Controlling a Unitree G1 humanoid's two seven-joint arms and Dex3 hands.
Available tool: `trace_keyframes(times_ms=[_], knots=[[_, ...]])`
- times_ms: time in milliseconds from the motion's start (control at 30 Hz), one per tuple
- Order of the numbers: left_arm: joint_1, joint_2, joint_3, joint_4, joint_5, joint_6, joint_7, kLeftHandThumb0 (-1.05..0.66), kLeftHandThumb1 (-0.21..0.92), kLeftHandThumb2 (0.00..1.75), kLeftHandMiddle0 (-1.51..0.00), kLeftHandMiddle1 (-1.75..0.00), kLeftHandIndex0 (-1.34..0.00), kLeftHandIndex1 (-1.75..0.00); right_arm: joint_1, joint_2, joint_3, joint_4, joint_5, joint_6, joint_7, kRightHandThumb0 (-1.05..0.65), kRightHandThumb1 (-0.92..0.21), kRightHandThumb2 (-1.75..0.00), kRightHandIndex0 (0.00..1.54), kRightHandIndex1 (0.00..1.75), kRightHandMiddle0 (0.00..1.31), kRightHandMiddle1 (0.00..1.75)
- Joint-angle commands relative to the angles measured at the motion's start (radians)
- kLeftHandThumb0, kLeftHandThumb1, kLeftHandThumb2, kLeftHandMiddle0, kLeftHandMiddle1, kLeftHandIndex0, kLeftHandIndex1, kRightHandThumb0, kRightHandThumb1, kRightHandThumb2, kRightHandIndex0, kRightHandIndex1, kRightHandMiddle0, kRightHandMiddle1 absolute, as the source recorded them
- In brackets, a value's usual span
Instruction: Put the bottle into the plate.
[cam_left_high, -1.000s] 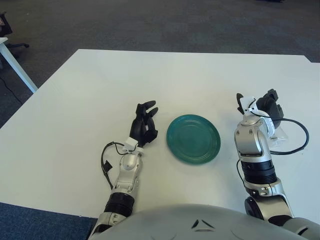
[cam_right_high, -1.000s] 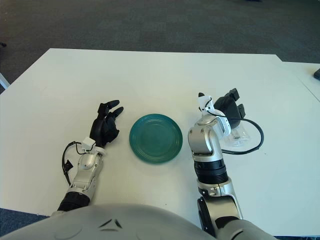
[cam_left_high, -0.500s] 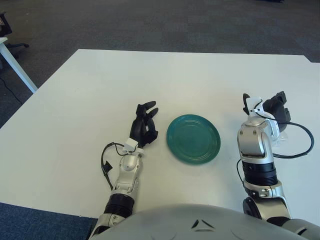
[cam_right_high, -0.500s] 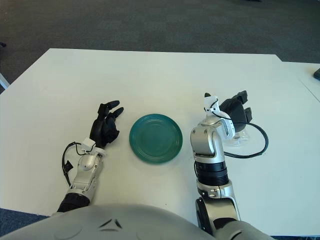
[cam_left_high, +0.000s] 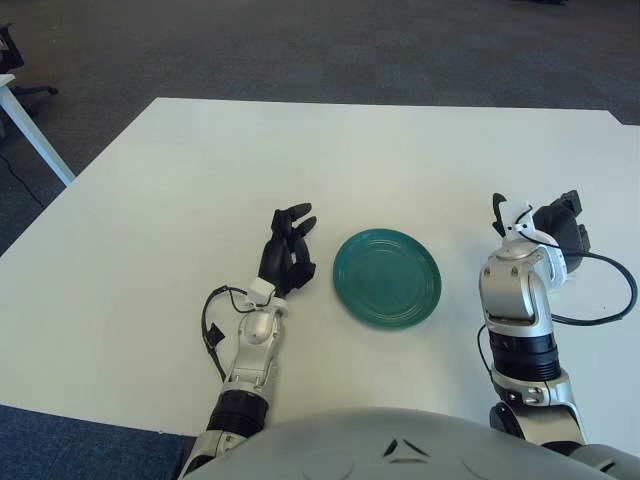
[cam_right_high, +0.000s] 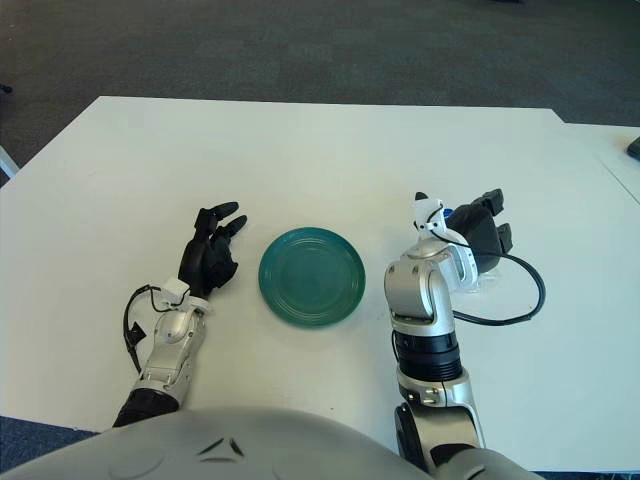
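Note:
A teal plate (cam_left_high: 387, 277) lies on the white table (cam_left_high: 300, 150), near its front middle. To the plate's right lies a clear plastic bottle (cam_right_high: 488, 282), mostly hidden under my right hand (cam_right_high: 485, 232). Only a sliver of clear plastic and a bit of blue at the hand's left edge show. The right hand hovers over the bottle with its dark fingers (cam_right_high: 492, 203) extended, not visibly closed around it. My left hand (cam_left_high: 288, 245) shows just left of the plate, its fingers relaxed and holding nothing.
A black cable (cam_left_high: 612, 300) loops from the right wrist over the table to the right of the arm. The white table top runs well beyond the right hand. Dark carpet surrounds the table, and a second white table's leg (cam_left_high: 35, 140) stands far left.
My right hand has swung to the right, away from the plate, and moved farther over the bottle, which now shows less. The left hand and plate have not moved.

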Motion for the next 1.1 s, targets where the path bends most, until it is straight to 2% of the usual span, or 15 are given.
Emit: trace_keyframes(times_ms=[0, 267, 467, 600, 667, 1067], knots=[[0.072, 0.006, 0.005, 0.047, -0.010, 0.056, -0.007, -0.56, 0.92, 0.90, -0.35, -0.47, 0.00, -1.06, 0.019, -0.017, 0.000, -0.026, -0.024, 0.015, 0.012, -1.05, -0.92, -0.56, 0.01, 0.01, 0.00, 0.13], [0.086, 0.013, 0.009, 0.015, -0.017, 0.072, -0.017, -0.56, 0.92, 0.90, -0.35, -0.47, 0.00, -1.06, 0.032, -0.029, 0.004, -0.055, -0.032, 0.048, 0.024, -1.05, -0.92, -0.57, 0.03, 0.01, 0.00, 0.21], [0.099, 0.016, 0.013, -0.012, -0.019, 0.086, -0.026, -0.56, 0.92, 0.90, -0.35, -0.47, 0.00, -1.06, 0.079, -0.039, 0.007, -0.101, -0.045, 0.056, 0.041, -1.05, -0.92, -0.57, 0.02, 0.01, 0.00, 0.22], [0.109, 0.021, 0.015, -0.034, -0.025, 0.096, -0.033, -0.56, 0.92, 0.90, -0.35, -0.47, 0.00, -1.06, 0.160, -0.035, -0.018, -0.112, -0.029, -0.006, 0.033, -1.05, -0.92, -0.57, 0.02, 0.00, 0.00, 0.23], [0.112, 0.024, 0.017, -0.042, -0.028, 0.101, -0.037, -0.56, 0.92, 0.90, -0.35, -0.47, 0.00, -1.06, 0.179, -0.030, -0.029, -0.103, -0.022, -0.032, 0.029, -1.05, -0.92, -0.57, 0.02, 0.00, 0.00, 0.24], [0.131, 0.041, 0.025, -0.079, -0.046, 0.122, -0.055, -0.56, 0.92, 0.90, -0.35, -0.47, 0.00, -1.06, 0.190, -0.028, -0.053, -0.065, -0.015, -0.082, 0.035, -1.05, -0.92, -0.60, 0.05, 0.02, 0.00, 0.26]])
